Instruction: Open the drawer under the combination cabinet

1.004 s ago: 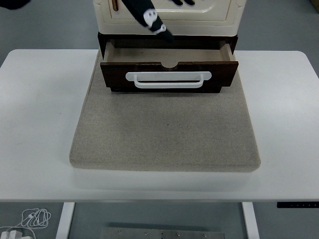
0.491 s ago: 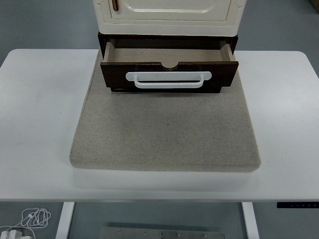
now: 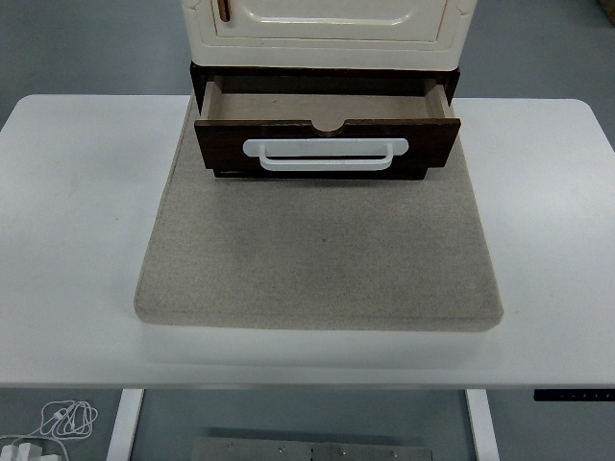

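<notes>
Neither hand shows, so we cannot tell their state. Drawer (image 3: 327,144) sits pulled out under the cream cabinet (image 3: 327,34), white handle (image 3: 326,154) facing us, on the grey mat (image 3: 322,250) on the desk (image 3: 77,221). We judge the task done.

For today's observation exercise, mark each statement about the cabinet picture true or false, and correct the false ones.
1. The dark brown drawer is pulled partly out. True.
2. The drawer's handle is black. False: it is white.
3. The cabinet stands on a grey mat that lies on the white table. True.
4. A robot hand grips the handle. False: no hand is in view.
5. The cabinet body above the drawer is cream-coloured. True.
</notes>
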Robot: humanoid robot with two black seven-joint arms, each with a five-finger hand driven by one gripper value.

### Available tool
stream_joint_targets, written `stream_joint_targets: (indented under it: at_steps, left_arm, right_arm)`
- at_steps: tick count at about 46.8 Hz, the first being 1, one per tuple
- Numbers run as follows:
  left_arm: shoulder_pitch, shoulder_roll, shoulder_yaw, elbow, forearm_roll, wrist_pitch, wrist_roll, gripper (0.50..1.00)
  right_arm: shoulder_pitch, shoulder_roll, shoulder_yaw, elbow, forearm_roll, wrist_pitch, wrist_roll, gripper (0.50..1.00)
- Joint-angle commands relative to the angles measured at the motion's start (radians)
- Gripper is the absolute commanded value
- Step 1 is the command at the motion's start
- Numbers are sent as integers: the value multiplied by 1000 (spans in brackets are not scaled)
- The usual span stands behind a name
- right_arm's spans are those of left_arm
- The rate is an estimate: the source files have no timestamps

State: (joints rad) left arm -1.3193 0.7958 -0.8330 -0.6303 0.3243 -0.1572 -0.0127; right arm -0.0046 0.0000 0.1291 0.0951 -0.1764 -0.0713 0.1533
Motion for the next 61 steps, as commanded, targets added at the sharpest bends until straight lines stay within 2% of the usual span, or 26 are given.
stream_joint_targets:
  at_steps: [1,8,17,26,36,45,51,61]
  left_arm:
    - [15,-70,3,82,-4,41,2,1000]
    - [83,-167,2,182,-17,44,2,1000]
    - [170,-251,3,199,-180,41,-4,1000]
    - [219,-371,-11,218,-234,36,-18,1000]
    - [246,-421,-11,218,-407,-7,-41,1000]
    - [270,-432,-11,219,-514,-39,-78,1000]
    - [287,-443,-12,222,-533,-68,-78,1000]
    - [292,-500,-12,280,-534,-70,-78,1000]
  right_arm:
    - [0,0,0,0,0,1,0,926]
    - [0,0,3,2,-2,2,0,926]
    - [0,0,3,3,-3,2,0,926]
    - [0,0,3,5,-3,28,0,926]
    - [0,0,1,5,-3,38,0,926]
    - [0,0,1,5,0,33,-1,926]
    - [0,0,3,5,0,35,0,926]
    - [0,0,4,5,0,41,2,926]
